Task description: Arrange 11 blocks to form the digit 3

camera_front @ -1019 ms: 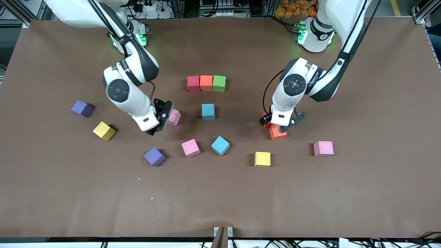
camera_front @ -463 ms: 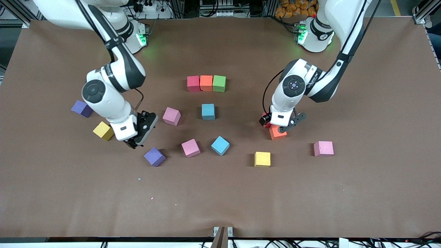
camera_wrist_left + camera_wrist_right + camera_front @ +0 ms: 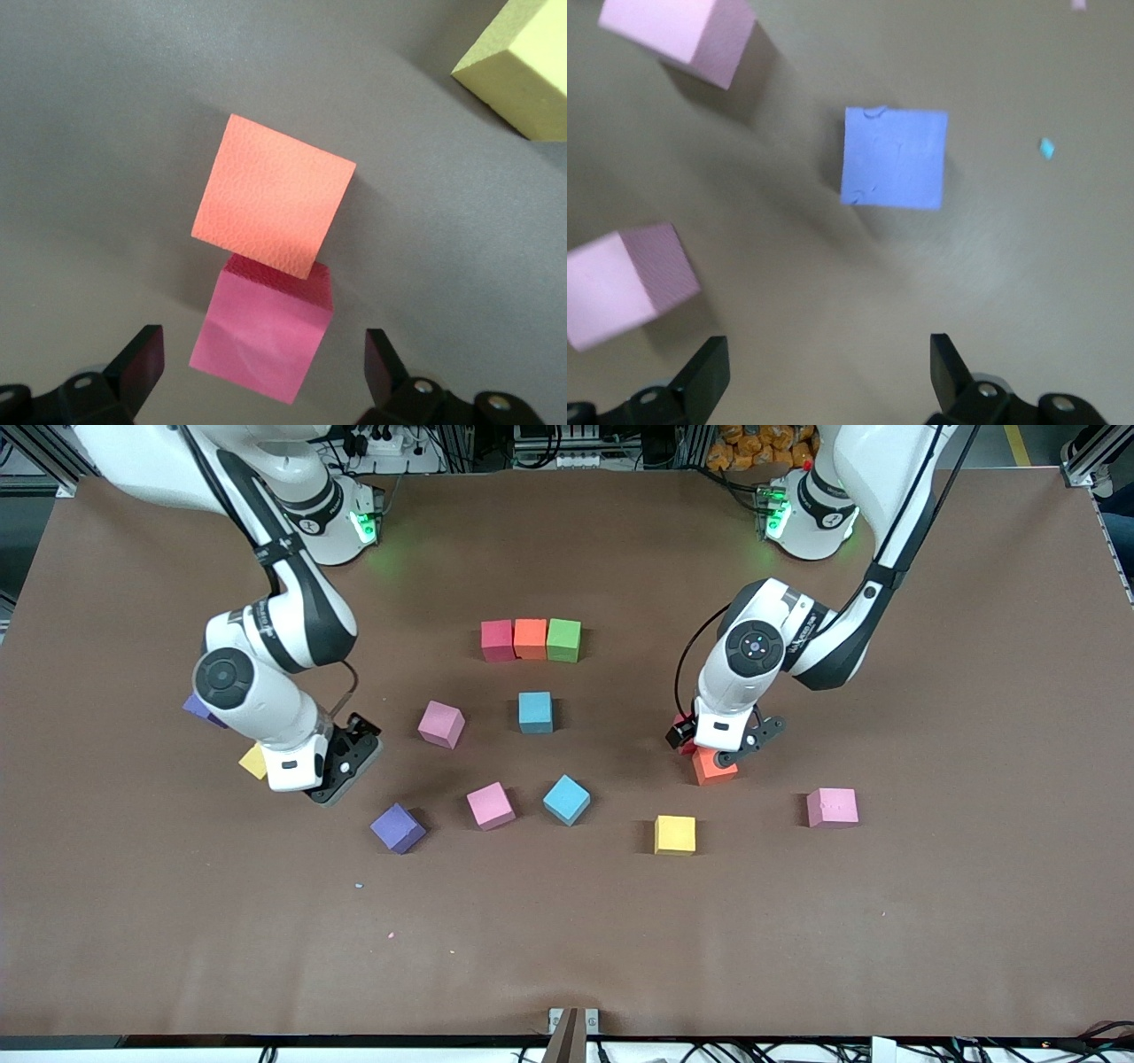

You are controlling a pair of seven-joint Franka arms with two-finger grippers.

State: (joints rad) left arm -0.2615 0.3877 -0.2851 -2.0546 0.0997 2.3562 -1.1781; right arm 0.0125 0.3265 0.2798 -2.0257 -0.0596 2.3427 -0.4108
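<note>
A brown mat (image 3: 974,921) covers the whole table, lightly creased near the front camera's edge. A few tiny pale crumbs (image 3: 359,886) lie scattered on it near that edge. A small metal bracket (image 3: 572,1026) sits at the middle of that edge. Past the mat, cables (image 3: 567,443) and yellow-orange packets (image 3: 762,444) lie along the top of the front view.

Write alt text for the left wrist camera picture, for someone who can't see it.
Seen from just above the left gripper, whose two dark fingers stand open, an orange block and a pink block sit touching on the brown table. The pink block lies between the fingers, not gripped. A yellow block's corner shows at the picture's edge.
</note>
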